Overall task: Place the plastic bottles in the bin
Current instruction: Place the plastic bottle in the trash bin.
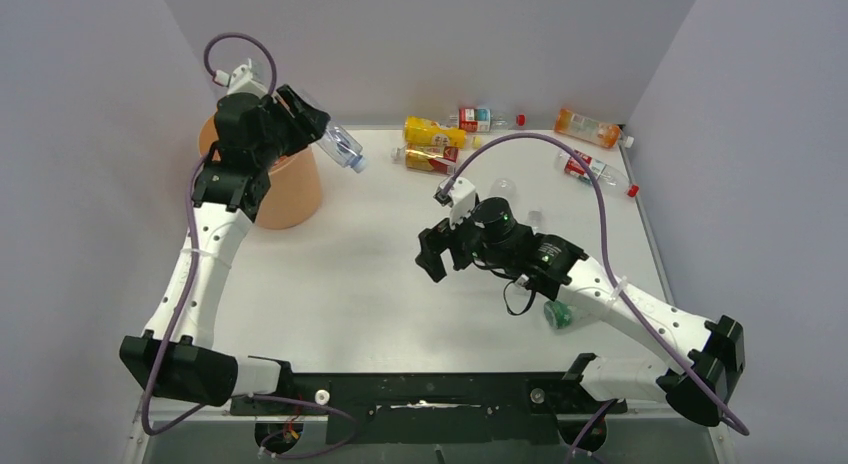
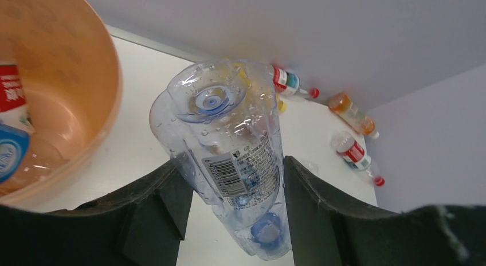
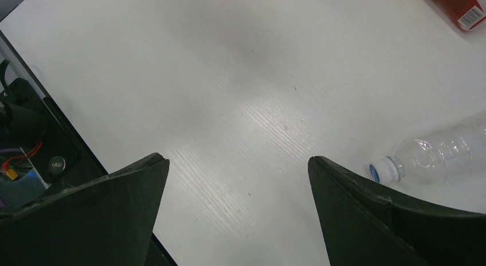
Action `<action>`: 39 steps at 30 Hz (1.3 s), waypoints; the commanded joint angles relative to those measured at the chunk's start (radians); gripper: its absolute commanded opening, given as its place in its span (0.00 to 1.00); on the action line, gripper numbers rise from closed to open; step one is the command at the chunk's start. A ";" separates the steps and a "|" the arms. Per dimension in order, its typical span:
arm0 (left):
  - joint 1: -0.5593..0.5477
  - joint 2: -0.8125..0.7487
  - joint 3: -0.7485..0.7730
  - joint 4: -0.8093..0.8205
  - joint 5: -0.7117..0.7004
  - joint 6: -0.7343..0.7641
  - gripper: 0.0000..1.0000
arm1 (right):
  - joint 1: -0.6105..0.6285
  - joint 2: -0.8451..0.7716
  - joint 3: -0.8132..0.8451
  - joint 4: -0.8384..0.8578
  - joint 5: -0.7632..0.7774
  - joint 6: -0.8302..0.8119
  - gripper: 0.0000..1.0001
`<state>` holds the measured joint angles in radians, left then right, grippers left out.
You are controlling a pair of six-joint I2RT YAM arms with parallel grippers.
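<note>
— Seen from above, what do the left jaws have?
— They pinch a clear bottle [image 1: 343,147]. It is tilted, just right of the bin [image 1: 290,189] rim and over the table [image 1: 340,284]. The right jaws hang spread and empty mid-table. More bottles [image 1: 434,133] lie along the far edge.
— The left wrist?
— Both fingers [image 2: 155,203] press the clear bottle's sides, its base nearest the camera. The bin, at left, holds labelled bottles [image 2: 11,145].
— The right wrist?
— The right jaws are wide apart over bare table. A capped bottle [image 3: 435,157] lies just beside one finger [image 3: 367,208].
</note>
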<state>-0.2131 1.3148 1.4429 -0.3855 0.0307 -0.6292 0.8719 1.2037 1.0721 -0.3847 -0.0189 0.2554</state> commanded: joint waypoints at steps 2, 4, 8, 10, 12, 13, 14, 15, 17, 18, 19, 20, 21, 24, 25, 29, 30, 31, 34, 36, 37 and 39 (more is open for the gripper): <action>0.114 0.056 0.158 -0.013 0.010 0.064 0.37 | 0.004 -0.041 -0.035 0.000 0.019 0.010 0.98; 0.162 0.071 0.188 -0.005 0.010 0.066 0.37 | 0.004 -0.047 -0.051 0.009 0.015 0.017 0.98; 0.253 0.098 0.227 0.037 -0.001 0.059 0.37 | 0.007 -0.044 -0.091 0.034 -0.005 0.046 0.98; 0.293 0.111 0.232 0.059 -0.007 0.065 0.37 | 0.013 -0.045 -0.105 0.042 -0.006 0.056 0.98; 0.333 0.123 0.227 0.080 -0.005 0.065 0.37 | 0.017 -0.047 -0.118 0.050 -0.007 0.062 0.98; 0.352 0.129 0.222 0.090 -0.004 0.065 0.37 | 0.017 -0.050 -0.124 0.053 -0.006 0.066 0.98; 0.367 0.135 0.214 0.103 -0.006 0.065 0.37 | 0.017 -0.050 -0.129 0.056 -0.007 0.069 0.98; 0.381 0.139 0.207 0.116 -0.009 0.065 0.37 | 0.018 -0.050 -0.131 0.058 -0.007 0.070 0.98; 0.399 0.150 0.192 0.136 -0.025 0.065 0.37 | 0.019 -0.046 -0.133 0.058 -0.006 0.071 0.98; 0.406 0.156 0.181 0.148 -0.030 0.066 0.37 | 0.020 -0.044 -0.132 0.056 -0.006 0.071 0.98; 0.410 0.162 0.174 0.159 -0.032 0.066 0.37 | 0.021 -0.041 -0.132 0.055 -0.003 0.073 0.98; 0.415 0.168 0.166 0.168 -0.038 0.066 0.37 | 0.021 -0.041 -0.132 0.054 0.001 0.073 0.98; 0.419 0.173 0.157 0.177 -0.051 0.068 0.37 | 0.021 -0.041 -0.132 0.051 0.004 0.073 0.98; 0.430 0.187 0.137 0.195 -0.065 0.073 0.37 | 0.021 -0.042 -0.133 0.044 0.015 0.075 0.98; 0.432 0.193 0.132 0.196 -0.072 0.076 0.37 | 0.019 -0.043 -0.133 0.042 0.019 0.076 0.98; 0.438 0.201 0.103 0.209 -0.086 0.083 0.39 | 0.019 -0.050 -0.136 0.032 0.043 0.083 0.98; 0.438 0.203 0.095 0.212 -0.086 0.083 0.42 | 0.018 -0.050 -0.138 0.029 0.052 0.086 0.98; 0.439 0.208 0.087 0.212 -0.083 0.083 0.47 | 0.018 -0.051 -0.138 0.027 0.059 0.088 0.98; 0.438 0.224 0.084 0.195 -0.045 0.085 0.72 | 0.016 -0.048 -0.135 0.010 0.101 0.106 0.98; 0.440 0.245 0.107 0.150 -0.040 0.086 0.80 | 0.011 -0.046 -0.127 -0.021 0.153 0.129 0.98; 0.442 0.245 0.110 0.134 -0.038 0.085 0.82 | 0.009 -0.048 -0.124 -0.041 0.180 0.140 0.98; 0.448 0.233 0.096 0.129 -0.027 0.073 0.83 | 0.001 -0.057 -0.123 -0.067 0.234 0.168 0.98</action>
<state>0.2192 1.5574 1.5200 -0.2684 -0.0235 -0.5594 0.8841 1.1854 0.9363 -0.4198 0.0841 0.3653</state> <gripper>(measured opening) 0.821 0.978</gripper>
